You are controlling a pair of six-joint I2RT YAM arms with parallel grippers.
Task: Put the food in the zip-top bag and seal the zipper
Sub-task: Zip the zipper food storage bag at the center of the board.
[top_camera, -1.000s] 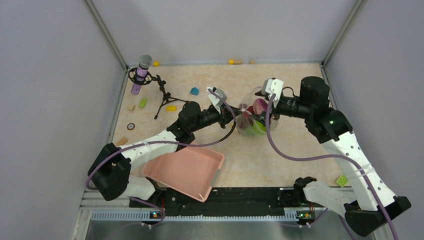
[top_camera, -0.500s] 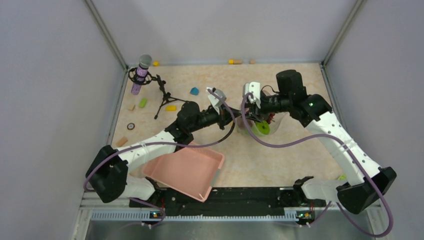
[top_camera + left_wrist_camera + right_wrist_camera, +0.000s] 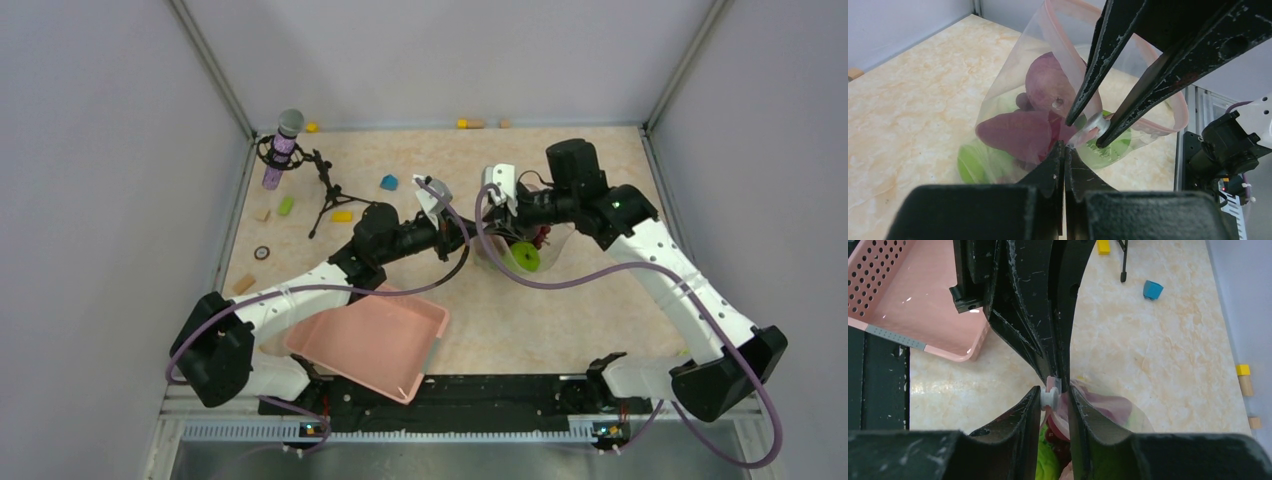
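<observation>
The right pincer (image 3: 1054, 395) comes down on the bag's mouth, its two fingers narrowly apart with the small white slider (image 3: 1093, 127) between them. The slider touches at least one finger, but whether they already squeeze it cannot be told. Just beside it, nearly tip to tip, the left pincer (image 3: 1064, 150) is clamped tight on the end of the pink zipper (image 3: 1178, 107). From that pinched end the zipper runs away from the left pincer toward the right arm's side, and beyond the slider it gapes open in a wide loop. The clear bag (image 3: 1008, 95) stands on the table (image 3: 913, 90) below both pincers, with the toy food (image 3: 1020, 135) inside. The seal likely depends on dragging the slider along the zipper, away from the left pincer's anchor.
</observation>
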